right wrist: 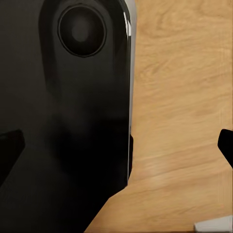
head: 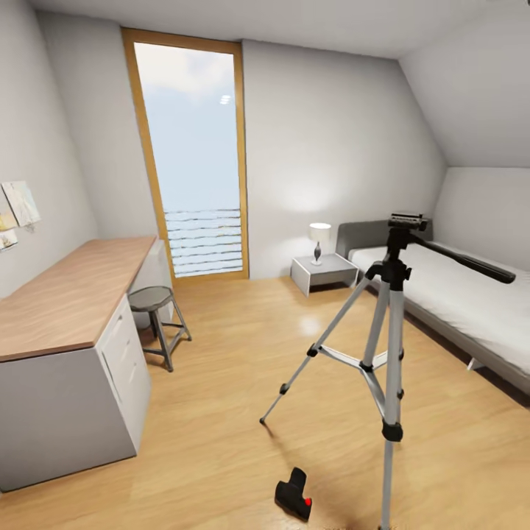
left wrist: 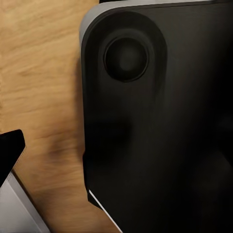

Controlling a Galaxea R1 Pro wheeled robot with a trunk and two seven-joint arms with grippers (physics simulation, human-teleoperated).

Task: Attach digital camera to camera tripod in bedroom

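One tripod (head: 389,324) is standing upright on the light wood floor (head: 221,383) of the bedroom, its three silver legs spread and its long black handle pointing toward the bed (head: 471,302). The camera (head: 294,495) is lying on the floor just beside the tripod's nearest leg, apart from it, with its red button facing the tripod side. Nothing is sitting on the tripod head. A grey nightstand (head: 324,271) carrying a lit lamp (head: 319,241) is standing between the bed and a tall wood-framed window (head: 193,154). Along the left wall a table (head: 66,302) with a wood top and white drawers is standing, with a dark round stool (head: 157,320) just beside it.

Both wrist views are looking down at wood floor past a large black rounded body of the robot (left wrist: 160,126). A dark finger (right wrist: 226,144) is showing at the edge of the right wrist view, and another (left wrist: 10,149) in the left. Whether either pair of fingers is released or clenched cannot be told.
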